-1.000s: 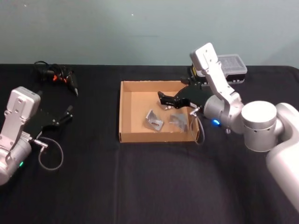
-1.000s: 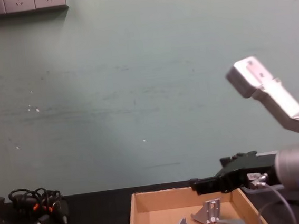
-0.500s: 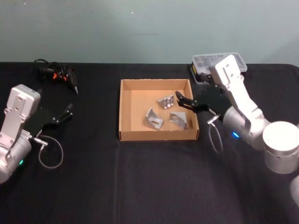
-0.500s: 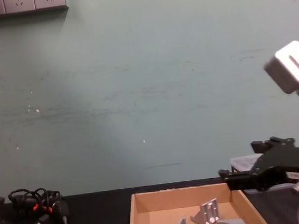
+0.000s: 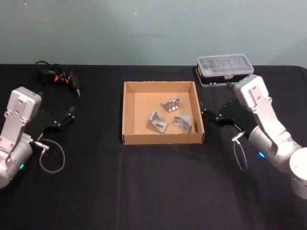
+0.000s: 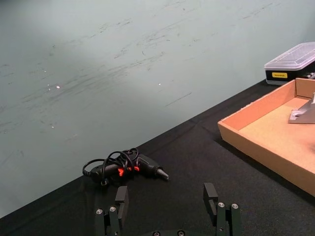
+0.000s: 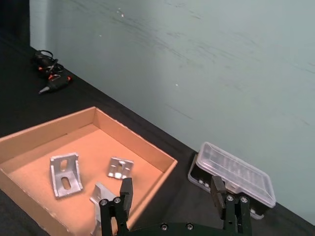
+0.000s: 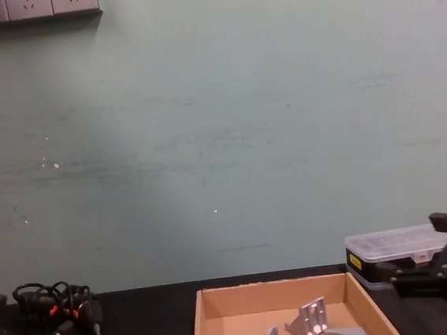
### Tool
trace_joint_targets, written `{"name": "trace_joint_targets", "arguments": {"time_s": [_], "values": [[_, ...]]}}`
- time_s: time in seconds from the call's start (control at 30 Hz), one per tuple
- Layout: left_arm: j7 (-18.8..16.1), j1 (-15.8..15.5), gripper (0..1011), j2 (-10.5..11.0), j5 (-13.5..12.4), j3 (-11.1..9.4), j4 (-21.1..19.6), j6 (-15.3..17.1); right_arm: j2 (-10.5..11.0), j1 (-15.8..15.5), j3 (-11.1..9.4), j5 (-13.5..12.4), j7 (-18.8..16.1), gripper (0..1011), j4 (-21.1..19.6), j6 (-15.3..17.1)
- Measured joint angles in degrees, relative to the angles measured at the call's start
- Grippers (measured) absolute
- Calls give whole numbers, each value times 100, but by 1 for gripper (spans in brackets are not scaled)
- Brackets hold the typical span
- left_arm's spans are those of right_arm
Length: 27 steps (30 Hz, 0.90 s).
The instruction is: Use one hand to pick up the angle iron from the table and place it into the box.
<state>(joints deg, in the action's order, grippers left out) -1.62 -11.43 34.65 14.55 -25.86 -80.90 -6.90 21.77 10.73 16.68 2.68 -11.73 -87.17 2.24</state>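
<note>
The tan cardboard box (image 5: 160, 139) sits mid-table on the black table (image 5: 153, 187). Three silver angle irons lie inside it: one toward the back (image 5: 170, 104), one front left (image 5: 157, 122), one front right (image 5: 184, 122). My right gripper (image 5: 207, 117) hovers just outside the box's right wall, open and holding nothing. In the right wrist view the box (image 7: 138, 142) and the angle irons (image 7: 65, 174) lie mostly left of the gap between the gripper's fingers. My left gripper (image 5: 72, 116) rests open at the table's left side. The chest view shows the box (image 8: 275, 295) and the right gripper (image 8: 413, 248).
A black case with a clear lid (image 5: 224, 69) stands behind the right arm at the back right. A black corded tool with orange marks (image 5: 60, 78) lies at the back left. A loose cable loop (image 5: 52, 160) hangs by the left arm.
My right gripper has pulled back from above the box's inside to the right, ending outside the right wall. A third angle iron now lies uncovered in the box. The left arm stayed still.
</note>
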Motion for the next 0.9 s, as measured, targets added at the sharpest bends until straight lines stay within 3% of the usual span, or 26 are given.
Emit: {"name": "trace_joint_targets", "arguments": {"time_s": [0.2,0.9], "values": [[0,0,1000,0,0,0,0,0,-10,-139,-144,21,26,1004,-24,-57],[0,0,1000,0,0,0,0,0,-3,-112,-104,20,25,1004,-35,-55]]}}
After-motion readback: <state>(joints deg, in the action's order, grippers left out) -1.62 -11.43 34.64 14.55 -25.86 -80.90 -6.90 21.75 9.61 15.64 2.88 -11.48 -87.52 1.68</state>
